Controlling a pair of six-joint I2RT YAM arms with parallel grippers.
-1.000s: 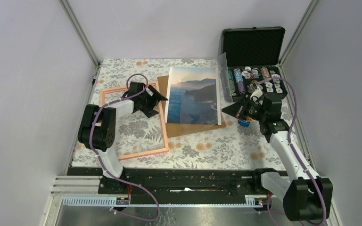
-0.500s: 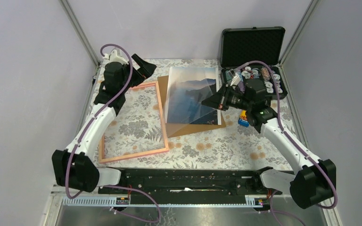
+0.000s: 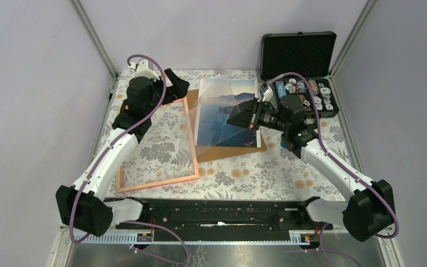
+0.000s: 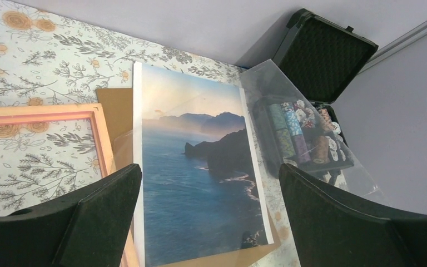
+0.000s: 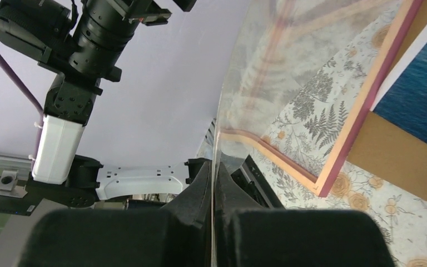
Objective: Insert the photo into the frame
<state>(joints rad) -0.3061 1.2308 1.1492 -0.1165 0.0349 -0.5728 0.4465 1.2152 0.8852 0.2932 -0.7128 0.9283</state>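
The photo point(image 3: 226, 109), a blue sea coast print, lies face up on a brown backing board point(image 3: 229, 151) mid-table. To its left the pink frame point(image 3: 157, 182) lies flat, with the floral cloth showing through it. My right gripper point(image 3: 238, 118) is shut on the edge of a clear sheet point(image 3: 210, 130), which it holds tilted above the photo's left part. In the right wrist view the sheet point(image 5: 267, 67) runs up from between the closed fingers point(image 5: 200, 186). My left gripper point(image 3: 179, 88) hovers open over the frame's far right corner, and the left wrist view shows the photo point(image 4: 194, 189) between its fingers.
An open black case point(image 3: 297, 54) with poker chips point(image 3: 303, 92) stands at the back right. A small blue object point(image 3: 287, 144) lies under the right arm. Metal cage posts stand at both far corners, and grey walls close in both sides.
The left arm swung from over the frame to its far right corner. The right gripper carried the clear sheet leftward from beside the case to above the photo.
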